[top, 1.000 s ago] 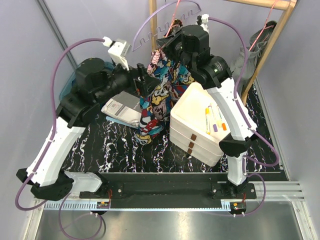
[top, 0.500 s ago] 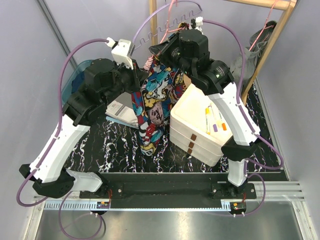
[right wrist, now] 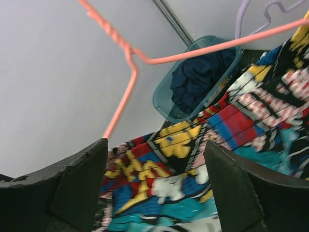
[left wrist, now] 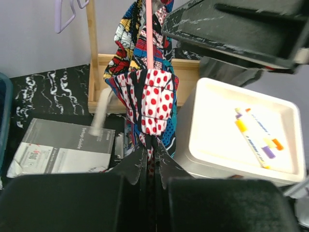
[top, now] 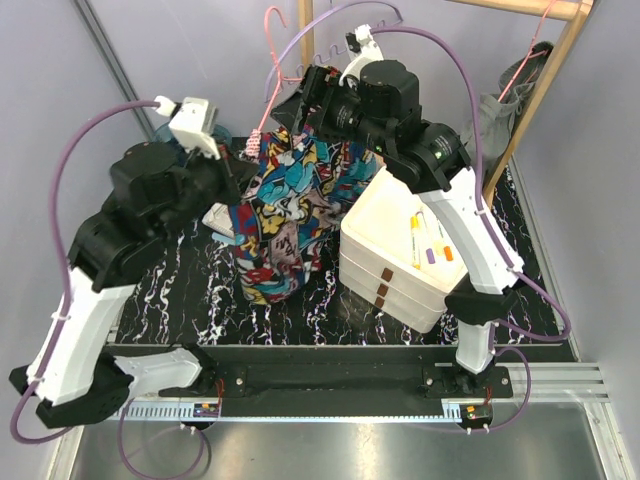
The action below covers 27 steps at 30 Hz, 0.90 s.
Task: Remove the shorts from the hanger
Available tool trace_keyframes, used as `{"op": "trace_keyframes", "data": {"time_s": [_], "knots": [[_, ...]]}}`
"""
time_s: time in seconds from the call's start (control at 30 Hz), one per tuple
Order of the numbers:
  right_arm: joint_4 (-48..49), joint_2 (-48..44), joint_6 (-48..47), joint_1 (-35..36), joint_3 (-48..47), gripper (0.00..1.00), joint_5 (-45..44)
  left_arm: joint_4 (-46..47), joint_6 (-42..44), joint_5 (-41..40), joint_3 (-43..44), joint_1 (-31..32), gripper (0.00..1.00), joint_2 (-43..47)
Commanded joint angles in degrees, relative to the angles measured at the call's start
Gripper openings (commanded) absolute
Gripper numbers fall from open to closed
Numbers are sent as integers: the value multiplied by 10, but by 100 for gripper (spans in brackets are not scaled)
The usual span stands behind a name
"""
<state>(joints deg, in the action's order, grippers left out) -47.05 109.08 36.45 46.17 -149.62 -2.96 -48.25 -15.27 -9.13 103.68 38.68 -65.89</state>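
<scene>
Left claw (left wrist: 150,152) pinches shut on the red-dotted edge of the graffiti-print shorts (top: 285,210), held up above the counter (top: 180,300) with a pink hanger (right wrist: 129,53) running into their folds. Right claw (right wrist: 155,145) gapes wide over the cloth.

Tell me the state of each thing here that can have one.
graffiti shorts: draped on the hanger, cloth pinched
pink hanger: wire running into the shorts
left gripper: shut on the graffiti shorts
right gripper: open
teal bin: holding navy shorts
</scene>
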Motion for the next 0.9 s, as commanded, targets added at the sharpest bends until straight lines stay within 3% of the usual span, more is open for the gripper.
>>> {"op": "trace_keyframes", "data": {"time_s": [0.0,0.27,0.53,0.77,0.8,0.87], "knots": [[20,-39,-159,1,-6,90,50,19,-38,40,-3,-1,0,50],[46,-26,-222,-4,-40,90,139,-47,-48,88,-27,0,0,101],[85,21,-214,-4,-59,87,195,-60,-40,128,-36,-1,0,122],[107,42,-216,-5,-50,71,195,-59,-34,147,-35,-1,0,133],[107,47,-217,-3,-51,60,197,-60,-35,146,-37,0,0,134],[107,48,-214,-3,-49,53,200,-58,-39,137,-40,0,0,139]]}}
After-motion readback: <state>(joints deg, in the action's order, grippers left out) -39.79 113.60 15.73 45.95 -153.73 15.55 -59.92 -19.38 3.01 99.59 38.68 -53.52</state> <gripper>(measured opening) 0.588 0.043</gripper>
